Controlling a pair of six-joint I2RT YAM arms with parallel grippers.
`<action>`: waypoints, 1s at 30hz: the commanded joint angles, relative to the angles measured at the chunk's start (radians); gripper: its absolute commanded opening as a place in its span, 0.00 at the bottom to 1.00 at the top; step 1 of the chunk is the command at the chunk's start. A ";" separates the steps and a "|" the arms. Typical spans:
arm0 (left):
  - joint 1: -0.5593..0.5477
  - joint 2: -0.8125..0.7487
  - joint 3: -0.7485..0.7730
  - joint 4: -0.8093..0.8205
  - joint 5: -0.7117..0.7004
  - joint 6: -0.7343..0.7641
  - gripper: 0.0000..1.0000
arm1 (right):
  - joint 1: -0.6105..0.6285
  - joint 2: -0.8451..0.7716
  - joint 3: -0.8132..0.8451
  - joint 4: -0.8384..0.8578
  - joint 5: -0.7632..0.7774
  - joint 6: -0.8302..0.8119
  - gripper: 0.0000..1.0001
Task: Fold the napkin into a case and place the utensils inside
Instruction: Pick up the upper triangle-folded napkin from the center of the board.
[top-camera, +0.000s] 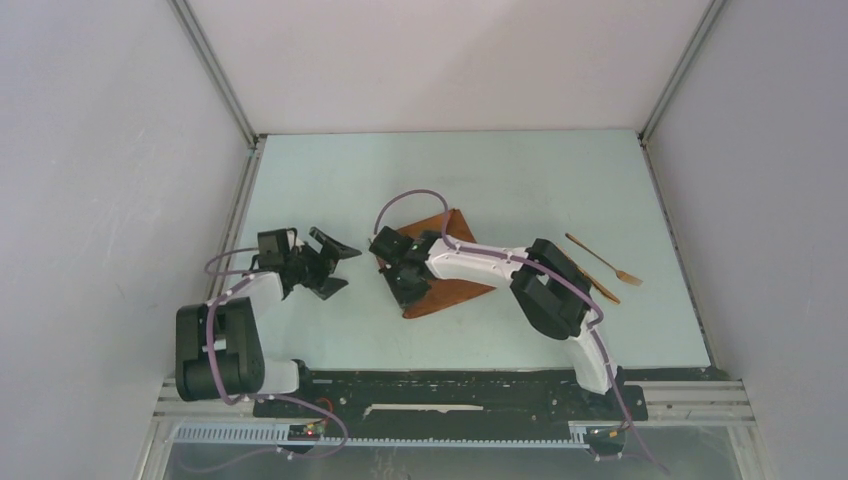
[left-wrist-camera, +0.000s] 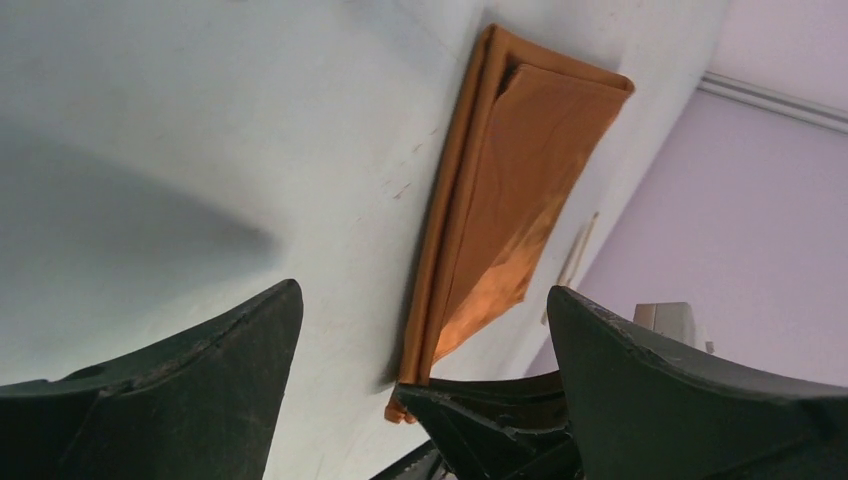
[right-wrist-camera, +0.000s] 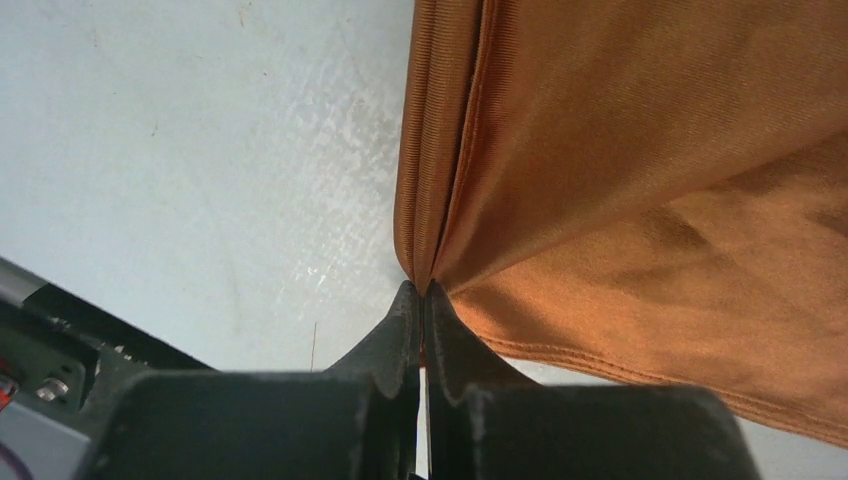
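step in hand: folding, judged about midway. the napkin (top-camera: 455, 275) lies near the middle of the table (top-camera: 450, 170). it is already doubled into a layered near-square, with its slightly longer sides running roughly 2 to 8 o'clock in the top view. it is not yet a narrow pocket with a diagonal flap.

right gripper (right-wrist-camera: 421, 292): jaws pressed together on the stacked edge at the napkin's 9 o'clock side. at least two layers look caught, and creases fan out from the pinch.

left gripper (top-camera: 328, 262): fingers spread wide with nothing between them, over bare table at 9 o'clock of the napkin, near but not touching it.

utensils (top-camera: 598, 266): on the table at 3 o'clock of the napkin, well apart from it and untouched. one looks like a fork (top-camera: 612, 267); the other is too small to tell.

next move (judgement): lift the pinched edge and carry it over toward 3 o'clock, then lay it flat. the lower layers may drag, so the free gripper could pin them.

materials: the cloth is rust-orange with a fine ribbed weave, a slight sheen and a stitched hem, and it looks limp and probably slippery. the utensils are thin gold metal. the table is pale, matte and scuffed. the fingers are black, hard and tapered.
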 joint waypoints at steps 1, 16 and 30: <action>-0.044 0.083 -0.013 0.285 0.085 -0.151 1.00 | -0.034 -0.099 -0.048 0.085 -0.103 0.007 0.00; -0.225 0.277 0.063 0.423 -0.160 -0.202 0.74 | -0.073 -0.173 -0.125 0.136 -0.136 -0.013 0.00; -0.236 0.419 0.140 0.465 -0.210 -0.204 0.54 | -0.095 -0.208 -0.179 0.171 -0.160 -0.022 0.00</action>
